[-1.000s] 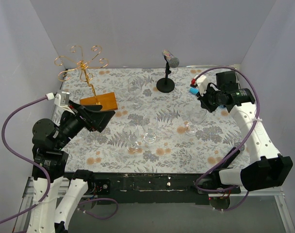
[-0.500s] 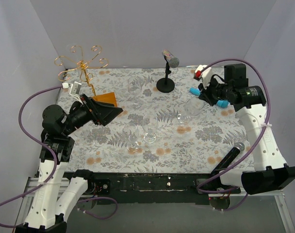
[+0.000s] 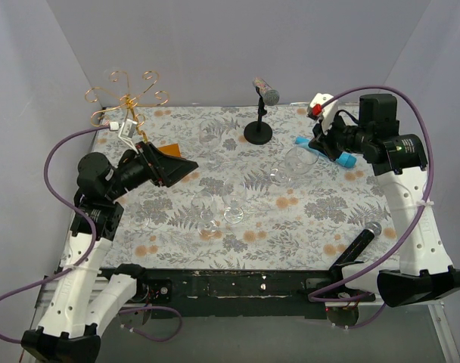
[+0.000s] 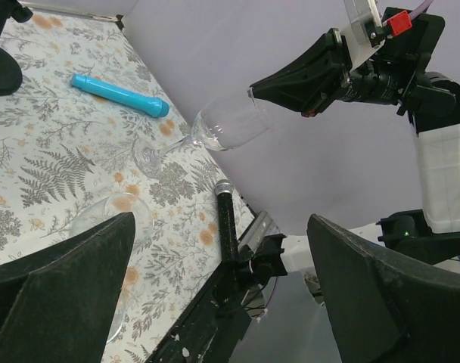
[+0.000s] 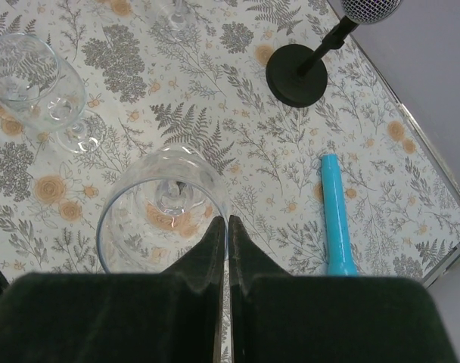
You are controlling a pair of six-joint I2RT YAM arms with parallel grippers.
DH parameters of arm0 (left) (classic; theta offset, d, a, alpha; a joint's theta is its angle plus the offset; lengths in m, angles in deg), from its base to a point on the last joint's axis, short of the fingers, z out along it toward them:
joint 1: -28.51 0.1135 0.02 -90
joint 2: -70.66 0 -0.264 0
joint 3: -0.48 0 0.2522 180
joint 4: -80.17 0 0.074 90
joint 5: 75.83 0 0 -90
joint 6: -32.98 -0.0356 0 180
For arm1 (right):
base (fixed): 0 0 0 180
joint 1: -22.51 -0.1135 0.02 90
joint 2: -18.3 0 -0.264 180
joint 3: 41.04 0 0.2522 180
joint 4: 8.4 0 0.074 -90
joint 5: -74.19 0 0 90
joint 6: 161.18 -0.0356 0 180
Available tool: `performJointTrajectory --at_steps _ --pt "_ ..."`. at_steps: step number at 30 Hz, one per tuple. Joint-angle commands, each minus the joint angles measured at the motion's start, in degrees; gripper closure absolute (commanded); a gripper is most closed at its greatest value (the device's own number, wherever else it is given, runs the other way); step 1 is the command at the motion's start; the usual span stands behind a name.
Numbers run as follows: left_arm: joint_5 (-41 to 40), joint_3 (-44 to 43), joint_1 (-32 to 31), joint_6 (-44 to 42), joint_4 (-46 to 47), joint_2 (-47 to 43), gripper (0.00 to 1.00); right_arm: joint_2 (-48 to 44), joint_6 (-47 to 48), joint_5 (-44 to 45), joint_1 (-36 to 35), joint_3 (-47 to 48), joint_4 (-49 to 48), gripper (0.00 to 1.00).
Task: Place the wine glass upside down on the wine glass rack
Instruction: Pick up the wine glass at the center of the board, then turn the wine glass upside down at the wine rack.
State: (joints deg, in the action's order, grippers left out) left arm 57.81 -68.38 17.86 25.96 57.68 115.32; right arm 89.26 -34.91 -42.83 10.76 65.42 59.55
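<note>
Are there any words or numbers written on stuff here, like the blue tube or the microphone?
None: no word, number or sign can be read anywhere.
The blue tube, the lying microphone and the wine glass look plain.
The red tag on the right arm is too small to tell.

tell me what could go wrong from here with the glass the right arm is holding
1. The right tool pinches only the thin rim of the wine glass, which hangs tilted with its foot outward, so it may swivel or slip.
2. The wine glass rack stands far to the left, and the microphone stand lies roughly between; the foot could clip it.
3. The open left tool hovers by the rack's base and may crowd the approach.
</note>
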Motion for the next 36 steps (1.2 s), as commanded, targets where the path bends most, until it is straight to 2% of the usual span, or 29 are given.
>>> performJointTrajectory --at_steps 1,15,25,36 --pt "-1.44 -0.19 -2.17 0.25 1.79 1.12 0.02 -1.26 -0.50 -2.24 -0.12 3.18 -1.81 0.99" --pt "-14.10 -3.97 -18.08 -3.44 2.49 11.58 0.02 -1.44 -0.76 -3.65 0.06 5.73 -1.64 0.99" --pt "-14.72 -5.73 -19.23 -4.67 6.71 19.40 0.02 -0.47 -1.38 -5.76 0.06 9.07 -1.90 0.99" --pt "-14.99 -7.93 -19.14 -5.90 8.38 23.18 0.02 0.14 -3.13 -7.43 0.06 10.39 -4.97 0.99"
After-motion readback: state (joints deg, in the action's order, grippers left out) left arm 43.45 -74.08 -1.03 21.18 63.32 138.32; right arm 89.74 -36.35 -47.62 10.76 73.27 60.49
